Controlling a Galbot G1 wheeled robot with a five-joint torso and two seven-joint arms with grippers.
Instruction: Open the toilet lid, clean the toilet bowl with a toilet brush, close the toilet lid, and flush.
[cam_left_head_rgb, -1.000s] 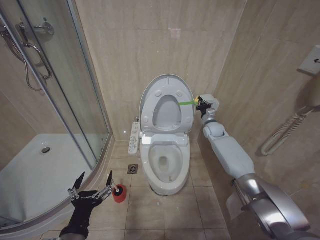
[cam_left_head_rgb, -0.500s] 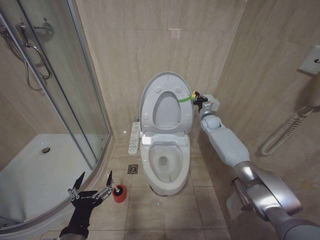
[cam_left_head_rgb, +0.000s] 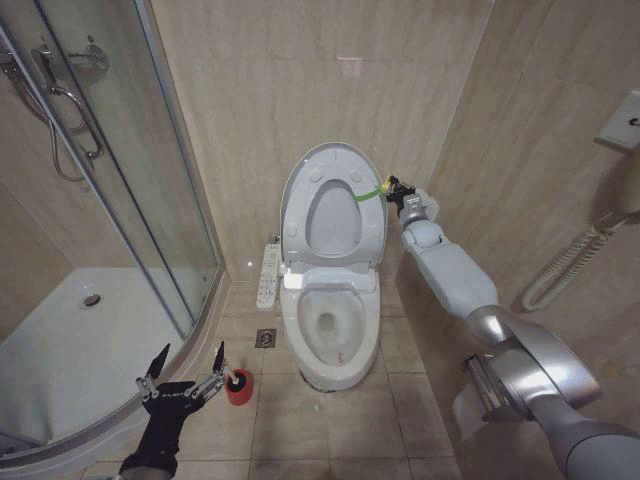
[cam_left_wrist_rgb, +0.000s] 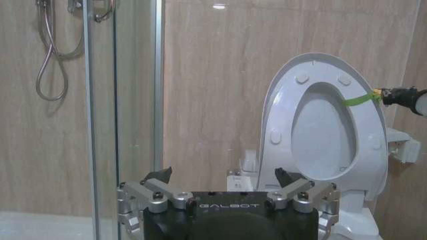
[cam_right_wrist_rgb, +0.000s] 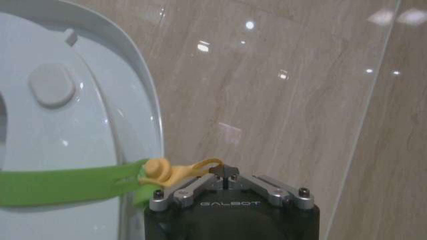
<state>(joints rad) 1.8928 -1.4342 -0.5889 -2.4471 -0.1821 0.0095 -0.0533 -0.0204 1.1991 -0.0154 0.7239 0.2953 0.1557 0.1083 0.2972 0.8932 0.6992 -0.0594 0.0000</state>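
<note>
1. Head view: the toilet lid (cam_left_head_rgb: 333, 205) stands upright against the tiled wall above the toilet bowl (cam_left_head_rgb: 329, 325). The right gripper (cam_left_head_rgb: 393, 187) sits at the lid's edge, pinching the yellow-green strap (cam_left_head_rgb: 368, 194). Low beside the bowl, the left gripper (cam_left_head_rgb: 185, 368) hangs with fingers spread wide, near a red cup holder (cam_left_head_rgb: 238, 388) with the toilet brush (cam_left_head_rgb: 238, 379) in it; a floor drain (cam_left_head_rgb: 265, 338) lies between cup and bowl.
2. Left wrist view: open fingertips (cam_left_wrist_rgb: 160, 175) sit left of most of the raised lid (cam_left_wrist_rgb: 327, 120); a glass shower door (cam_left_wrist_rgb: 123, 115) stands beside the toilet.
3. Right wrist view: fingers closed on the strap's yellow tab (cam_right_wrist_rgb: 163, 171); the lid (cam_right_wrist_rgb: 73, 115) is cut off.
</note>
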